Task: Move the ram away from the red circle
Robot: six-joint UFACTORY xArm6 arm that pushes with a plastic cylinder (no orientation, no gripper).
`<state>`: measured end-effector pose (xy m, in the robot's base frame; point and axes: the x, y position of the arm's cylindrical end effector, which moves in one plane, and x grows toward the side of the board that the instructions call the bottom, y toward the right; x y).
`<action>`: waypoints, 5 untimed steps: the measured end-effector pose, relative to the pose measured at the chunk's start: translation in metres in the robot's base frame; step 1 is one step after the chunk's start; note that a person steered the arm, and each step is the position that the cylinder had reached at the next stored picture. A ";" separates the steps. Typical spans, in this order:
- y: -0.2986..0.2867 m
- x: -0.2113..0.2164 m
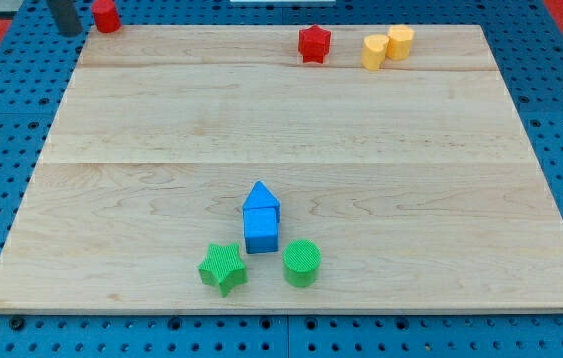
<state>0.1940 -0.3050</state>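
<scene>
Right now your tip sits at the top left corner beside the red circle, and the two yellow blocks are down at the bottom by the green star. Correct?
Not quite. In the camera view my tip is at the top left beside the red circle, but the two yellow blocks sit at the view's top right, near the red star, not by the green star.

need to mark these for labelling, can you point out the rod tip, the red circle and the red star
my tip [66,30]: camera view, the rod's lower end, just left of the red circle
red circle [106,15]: camera view, its front side
red star [314,43]: camera view, middle of its top face
</scene>
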 end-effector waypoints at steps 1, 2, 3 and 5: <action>0.001 -0.002; 0.002 -0.003; 0.004 -0.003; 0.121 0.114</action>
<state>0.3080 -0.1844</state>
